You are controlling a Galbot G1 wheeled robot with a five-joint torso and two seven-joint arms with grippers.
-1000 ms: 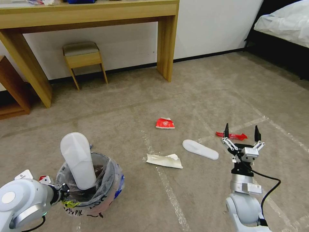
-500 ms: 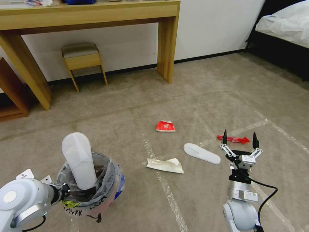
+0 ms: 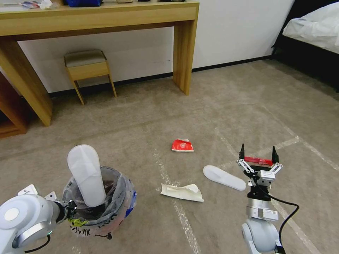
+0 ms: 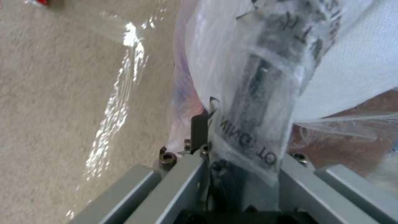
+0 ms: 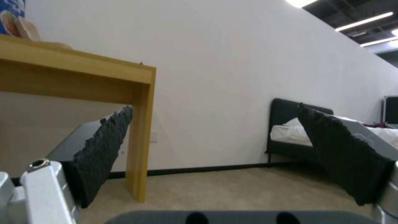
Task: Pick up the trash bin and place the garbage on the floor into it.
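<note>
The trash bin point(image 3: 106, 206), lined with clear crinkled plastic, hangs at the lower left of the head view. A white slipper sole point(image 3: 84, 174) stands upright in it. My left gripper point(image 3: 69, 207) is shut on the bin's rim; the left wrist view shows the left gripper point(image 4: 232, 124) clamped on rim and bag. My right gripper point(image 3: 258, 152) is open and points forward at the lower right, its pads point(image 5: 104, 146) spread wide. On the floor point(image 3: 141, 120) lie a red wrapper point(image 3: 259, 161) just beyond that gripper, a second slipper sole point(image 3: 224, 177), crumpled beige paper point(image 3: 182, 191) and a squashed red carton point(image 3: 182, 145).
A wooden desk point(image 3: 106, 17) runs along the far wall, with a small stool point(image 3: 86, 67) under it. A low wooden shelf point(image 3: 10, 116) stands at the far left and a bed point(image 3: 310, 28) at the far right. Whitish tape lines point(image 3: 183, 218) cross the carpet.
The whole head view has shifted, so the camera has moved; the litter sits lower in the picture. The right gripper stays open near the red wrapper, and the left still holds the bin.
</note>
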